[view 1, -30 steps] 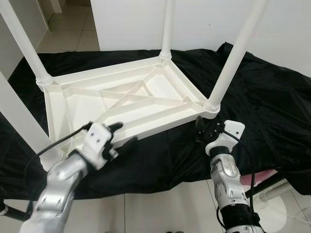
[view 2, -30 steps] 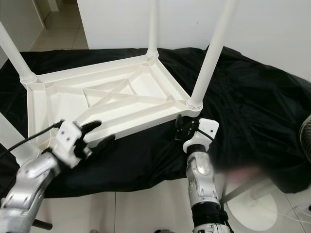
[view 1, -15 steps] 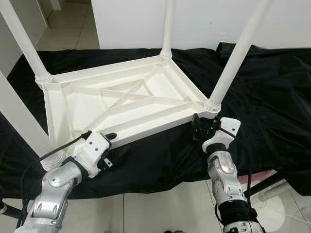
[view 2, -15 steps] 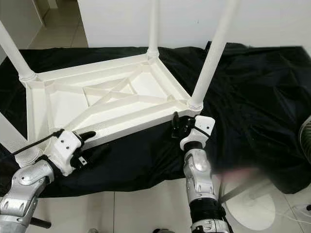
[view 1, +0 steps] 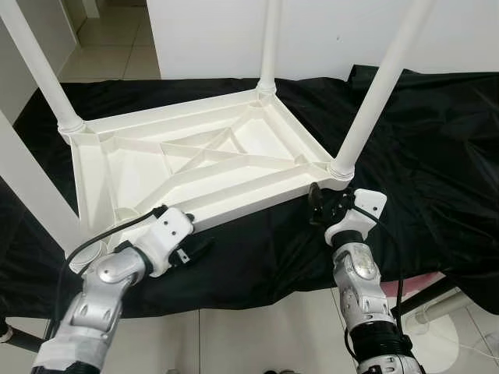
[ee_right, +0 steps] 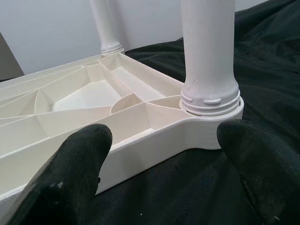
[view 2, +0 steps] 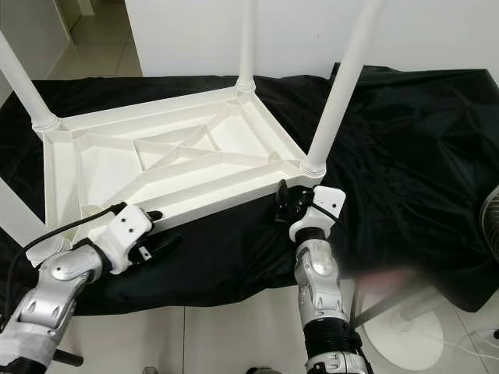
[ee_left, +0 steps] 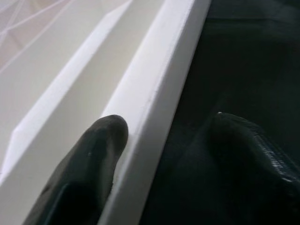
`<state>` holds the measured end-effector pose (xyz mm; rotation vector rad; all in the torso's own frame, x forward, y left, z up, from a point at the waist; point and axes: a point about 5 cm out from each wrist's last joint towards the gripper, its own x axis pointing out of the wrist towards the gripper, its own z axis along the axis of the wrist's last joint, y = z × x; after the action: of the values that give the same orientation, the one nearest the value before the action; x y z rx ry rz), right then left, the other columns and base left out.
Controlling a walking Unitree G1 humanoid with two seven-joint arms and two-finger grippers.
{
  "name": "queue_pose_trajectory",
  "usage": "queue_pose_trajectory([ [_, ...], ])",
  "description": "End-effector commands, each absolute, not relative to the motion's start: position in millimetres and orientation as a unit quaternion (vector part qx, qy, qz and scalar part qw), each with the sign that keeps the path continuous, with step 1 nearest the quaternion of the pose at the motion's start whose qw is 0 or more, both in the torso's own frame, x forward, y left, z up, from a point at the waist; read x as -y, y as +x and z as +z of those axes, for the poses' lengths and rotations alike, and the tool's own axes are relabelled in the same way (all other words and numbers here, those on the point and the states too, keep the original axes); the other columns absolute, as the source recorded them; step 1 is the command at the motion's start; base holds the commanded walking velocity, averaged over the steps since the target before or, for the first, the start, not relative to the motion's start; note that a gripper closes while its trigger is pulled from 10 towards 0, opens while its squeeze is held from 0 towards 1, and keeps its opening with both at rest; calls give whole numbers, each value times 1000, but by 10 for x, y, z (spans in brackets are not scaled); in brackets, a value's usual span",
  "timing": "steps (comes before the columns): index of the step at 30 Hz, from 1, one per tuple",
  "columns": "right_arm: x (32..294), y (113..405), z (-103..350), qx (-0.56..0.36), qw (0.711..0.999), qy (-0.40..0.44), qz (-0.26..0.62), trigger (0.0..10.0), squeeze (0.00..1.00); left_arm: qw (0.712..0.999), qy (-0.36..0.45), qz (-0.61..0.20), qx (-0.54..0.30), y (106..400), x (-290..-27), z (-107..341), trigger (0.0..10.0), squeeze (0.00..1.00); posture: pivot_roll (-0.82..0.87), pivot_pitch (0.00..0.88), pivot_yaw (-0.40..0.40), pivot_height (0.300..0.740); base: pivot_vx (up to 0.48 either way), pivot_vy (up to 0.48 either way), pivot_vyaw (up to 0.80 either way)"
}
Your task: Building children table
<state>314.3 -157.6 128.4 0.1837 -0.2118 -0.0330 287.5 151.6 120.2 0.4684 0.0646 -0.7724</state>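
**While the legs are all standing up, the table is waiting to be turned over**

While the left gripper [view 1: 189, 243] is reaching in at the near edge of the table [view 1: 195, 167], its two black fingers [ee_left: 96, 154] are sitting apart, one on each side of the white rim. One finger is lying on the inside of the rim and the other is resting outside, on the black cloth [view 1: 437, 156]. It is straddling the rim, but I am not seeing a firm squeeze yet.

The right gripper [view 2: 290, 204] is waiting just in front of the near right corner of the table. Its fingers are spread wide too, and nothing is between them. The corner and the bottom of one leg [ee_right: 207, 51] are sitting right ahead of it, very close but not touching.

The table is lying upside down on the black cloth, with its ribbed underside facing up. Four white legs are poking up from its corners, so I am guessing the leg part of the job is done. What is probably remaining is grabbing the rim on both sides, lifting, and flipping the table onto its feet. The robot is getting ready for that, I think.

Farther out, a white wall and a tiled floor are showing behind the cloth.
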Motion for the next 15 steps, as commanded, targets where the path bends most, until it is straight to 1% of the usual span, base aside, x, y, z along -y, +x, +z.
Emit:
queue_pose_trajectory([
  [1,1622,3119,1232,100,990,91,-28,10000,0,919,234,-317,-31,2905,-1495,1133,3412,0,-22,89,-7,740,0,0,0],
  [2,1628,3119,1232,100,990,91,-29,10000,0,917,234,-322,-30,2908,-1468,1131,3412,0,-22,89,-7,740,0,0,0],
  [3,1633,3120,1233,100,990,91,-30,10000,0,917,228,-327,-27,2916,-1431,1138,471,0,-22,89,-7,740,0,0,0],
  [5,1633,3120,1233,100,990,91,-30,10000,0,917,228,-327,-27,2916,-1431,1138,471,0,-22,89,-7,740,0,0,0],
  [6,1635,3120,1234,100,990,91,-30,10000,0,917,224,-330,-26,2921,-1410,1143,0,0,-22,89,-7,740,0,0,0],
  [8,1629,3123,1234,100,990,91,-30,10000,0,914,220,-341,-20,2950,-1311,1161,0,0,-25,87,-7,740,0,0,0],
  [12,1623,3122,1233,100,990,92,-30,10000,0,910,222,-349,-15,2976,-1223,1172,0,0,-28,86,-6,740,0,0,0],
  [13,1621,3122,1231,99,990,92,-31,10000,0,909,222,-354,-12,2991,-1171,1177,1176,0,-29,86,-6,740,0,0,0],
  [15,1621,3122,1230,99,990,92,-31,10000,0,907,222,-357,-10,3000,-1135,1180,1176,0,-29,86,-6,740,0,0,0],
])
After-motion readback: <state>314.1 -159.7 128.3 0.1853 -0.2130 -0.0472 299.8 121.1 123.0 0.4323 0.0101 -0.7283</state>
